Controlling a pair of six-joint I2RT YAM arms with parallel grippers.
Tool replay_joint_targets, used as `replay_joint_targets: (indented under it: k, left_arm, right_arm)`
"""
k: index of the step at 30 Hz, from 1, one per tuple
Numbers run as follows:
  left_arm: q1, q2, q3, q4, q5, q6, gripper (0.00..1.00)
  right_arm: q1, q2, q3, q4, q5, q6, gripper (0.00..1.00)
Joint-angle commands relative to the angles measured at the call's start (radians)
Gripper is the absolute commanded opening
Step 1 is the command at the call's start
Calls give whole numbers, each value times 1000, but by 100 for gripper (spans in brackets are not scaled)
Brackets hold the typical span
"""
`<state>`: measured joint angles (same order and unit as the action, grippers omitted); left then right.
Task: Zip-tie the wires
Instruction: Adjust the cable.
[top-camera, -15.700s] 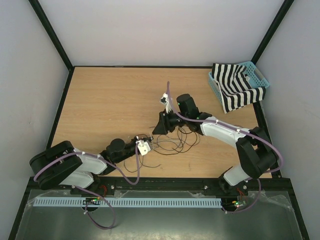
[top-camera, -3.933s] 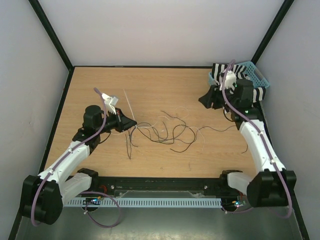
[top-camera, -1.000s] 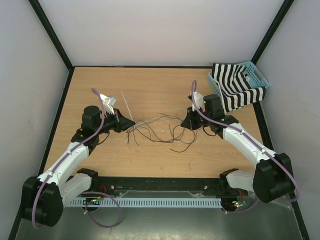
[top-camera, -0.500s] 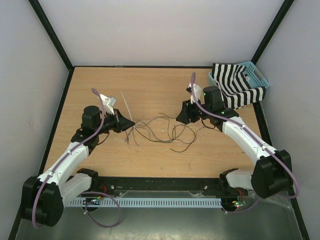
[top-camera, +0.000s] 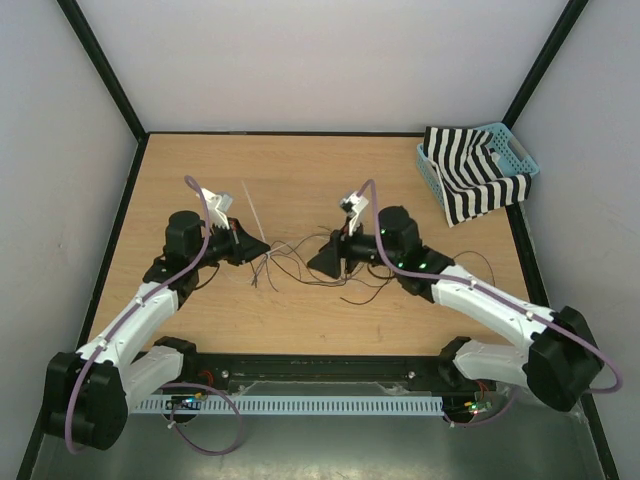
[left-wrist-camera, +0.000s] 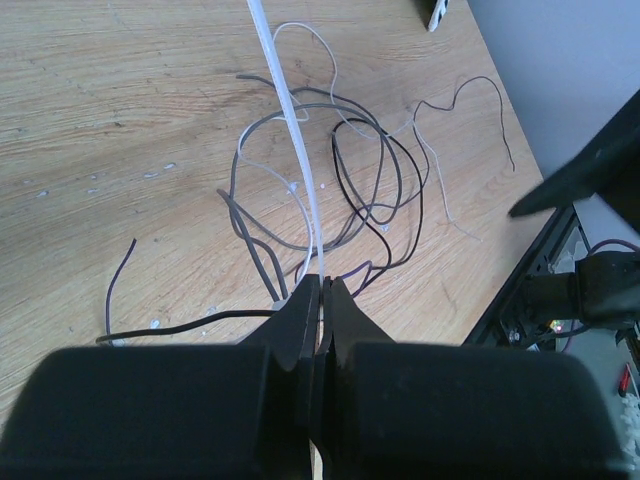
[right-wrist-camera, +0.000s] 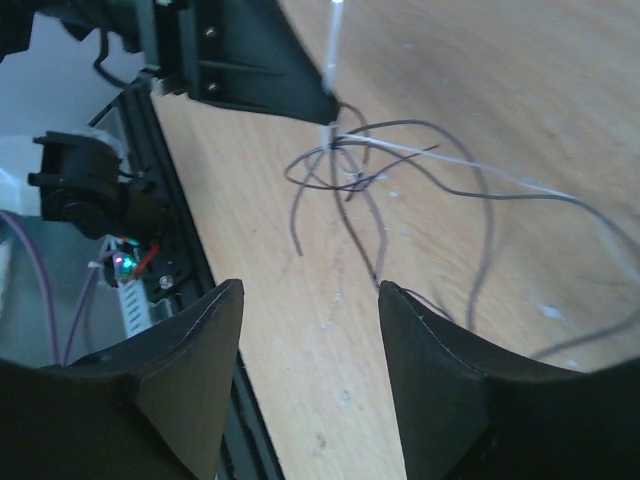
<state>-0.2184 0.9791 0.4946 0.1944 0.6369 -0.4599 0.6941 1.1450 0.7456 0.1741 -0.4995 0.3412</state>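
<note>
right black two-finger gripper (top-camera: 322, 262) has swung from upper right to mid-frame, fingers apart, likely to gather the thin black and grey wires (top-camera: 290, 262) sprawled at centre. left black gripper (left-wrist-camera: 322, 287) is clamped on the white plastic zip tie (left-wrist-camera: 290, 110) among them. loose loops hinder; blue plastic basket (top-camera: 520, 150) sits far upper right.

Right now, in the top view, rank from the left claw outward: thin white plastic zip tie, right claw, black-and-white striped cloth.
1. Thin white plastic zip tie, pinched in the left claw.
2. Right claw, mid-table.
3. Black-and-white striped cloth, far right corner.
</note>
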Motion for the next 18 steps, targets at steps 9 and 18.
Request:
replay_joint_targets:
  k: [9,18]
  left_arm:
    - [5,-2,37,10,19,-23,0]
    - [6,-3,39,10,24,-33,0]
  right_arm:
    - [243,277,51,315,63,150,64]
    - [284,414,126,290,109,119,63]
